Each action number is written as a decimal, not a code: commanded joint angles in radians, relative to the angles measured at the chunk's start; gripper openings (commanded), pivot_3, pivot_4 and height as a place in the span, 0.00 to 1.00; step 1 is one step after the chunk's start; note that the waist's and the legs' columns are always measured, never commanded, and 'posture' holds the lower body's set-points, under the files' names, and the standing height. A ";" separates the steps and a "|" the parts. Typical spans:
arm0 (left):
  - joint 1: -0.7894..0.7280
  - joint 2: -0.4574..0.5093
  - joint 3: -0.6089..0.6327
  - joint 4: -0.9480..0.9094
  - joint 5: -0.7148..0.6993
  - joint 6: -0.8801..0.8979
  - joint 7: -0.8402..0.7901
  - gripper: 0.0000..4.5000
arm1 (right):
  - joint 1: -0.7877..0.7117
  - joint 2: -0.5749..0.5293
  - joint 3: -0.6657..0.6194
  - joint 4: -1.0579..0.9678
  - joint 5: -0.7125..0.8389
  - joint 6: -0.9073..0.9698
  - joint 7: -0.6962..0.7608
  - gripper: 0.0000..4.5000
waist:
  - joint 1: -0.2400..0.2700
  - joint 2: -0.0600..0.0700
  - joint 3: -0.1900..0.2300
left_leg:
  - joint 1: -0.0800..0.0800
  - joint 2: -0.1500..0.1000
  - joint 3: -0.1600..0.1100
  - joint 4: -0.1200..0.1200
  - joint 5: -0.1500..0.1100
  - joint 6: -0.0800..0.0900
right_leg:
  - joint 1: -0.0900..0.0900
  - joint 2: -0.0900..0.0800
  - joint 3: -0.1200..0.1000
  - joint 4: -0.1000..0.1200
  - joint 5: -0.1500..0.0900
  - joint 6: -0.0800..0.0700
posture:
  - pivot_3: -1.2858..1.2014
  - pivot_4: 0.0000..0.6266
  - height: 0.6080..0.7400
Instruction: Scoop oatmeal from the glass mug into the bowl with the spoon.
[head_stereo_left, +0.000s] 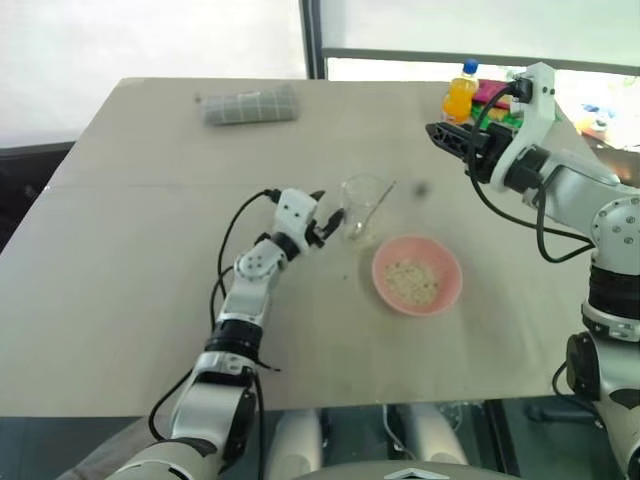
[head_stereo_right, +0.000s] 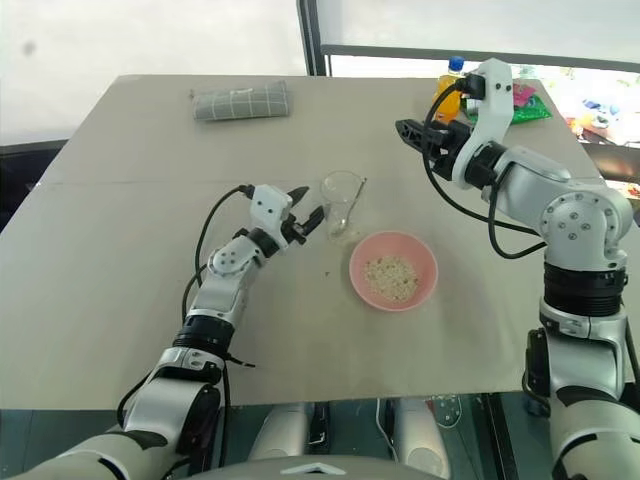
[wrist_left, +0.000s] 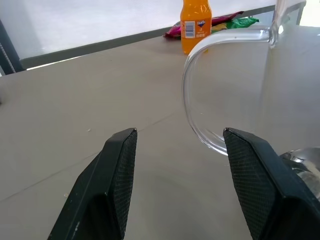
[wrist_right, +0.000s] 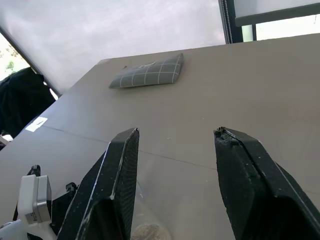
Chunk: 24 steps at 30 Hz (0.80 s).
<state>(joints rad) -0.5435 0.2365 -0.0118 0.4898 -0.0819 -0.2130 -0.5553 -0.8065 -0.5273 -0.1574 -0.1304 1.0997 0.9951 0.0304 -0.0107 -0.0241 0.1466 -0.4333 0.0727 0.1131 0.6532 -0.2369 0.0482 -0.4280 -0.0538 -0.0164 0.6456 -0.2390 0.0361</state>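
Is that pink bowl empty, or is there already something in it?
Not empty. The pink bowl holds a patch of pale oatmeal across its bottom.

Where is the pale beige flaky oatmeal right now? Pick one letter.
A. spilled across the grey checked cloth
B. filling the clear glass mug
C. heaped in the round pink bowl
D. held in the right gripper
C: the pale beige flaky oatmeal lies as a clump inside the round pink bowl, while the clear glass mug beside it looks almost empty and both grippers are open with nothing between their fingers.
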 joint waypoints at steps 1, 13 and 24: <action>0.050 0.024 0.010 -0.111 -0.025 0.036 -0.014 0.62 | 0.019 -0.004 -0.043 -0.046 -0.009 -0.006 0.022 0.53 | -0.002 0.000 0.000 | 0.000 0.000 0.000 0.000 0.000 0.000 | 0.000 0.000 0.000 0.000 0.000 0.000 | 0.52 0.24 1.00; 0.486 0.171 0.125 -0.777 -0.165 0.446 0.019 0.88 | 0.626 -0.218 -0.163 -0.252 -0.226 -0.204 0.387 0.69 | 0.003 0.001 0.000 | 0.001 0.001 -0.002 0.000 0.001 -0.002 | 0.000 -0.001 0.003 -0.001 0.000 0.000 | 0.52 0.24 1.00; 0.829 0.163 0.136 -1.039 -0.143 0.524 0.097 1.00 | 1.065 -0.197 -0.192 -0.056 -0.583 -0.833 0.814 0.98 | -0.002 0.003 0.002 | 0.019 0.002 -0.004 0.000 -0.001 0.002 | 0.015 0.001 0.003 -0.001 -0.004 -0.002 | 0.52 0.24 1.00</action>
<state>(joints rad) 0.2696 0.4029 0.1140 -0.5037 -0.2193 0.3175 -0.4700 0.2457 -0.7305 -0.3175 -0.2266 0.5709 0.2639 0.8125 -0.0128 -0.0214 0.1485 -0.4134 0.0742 0.1094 0.6538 -0.2394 0.0480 -0.4131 -0.0544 -0.0132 0.6448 -0.2428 0.0338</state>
